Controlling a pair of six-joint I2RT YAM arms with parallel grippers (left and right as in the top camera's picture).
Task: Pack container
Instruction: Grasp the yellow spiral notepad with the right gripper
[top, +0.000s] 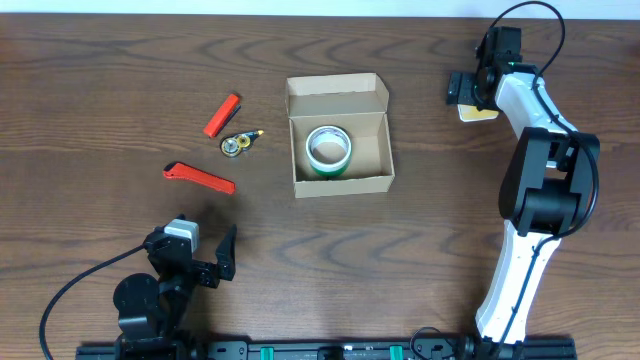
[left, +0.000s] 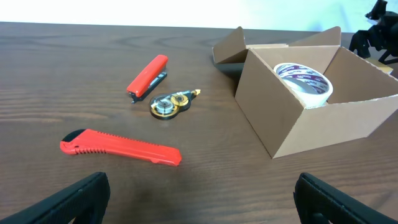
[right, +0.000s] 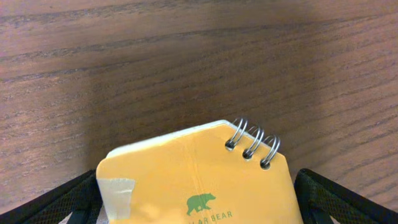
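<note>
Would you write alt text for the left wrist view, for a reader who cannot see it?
An open tan cardboard box holding a roll of tape stands at right on a wooden table. Left of it lie a red stapler, a small tape dispenser and a red utility knife. The left gripper's open jaws frame the bottom corners.

A dark brown worktop with long wood grain running crosswise fills nearly every view. Beyond its far edge the overhead view shows a thin pale strip, and the left wrist view a plain white surface; wall or floor, hard to tell. Light is soft and even, shadows faint
</note>
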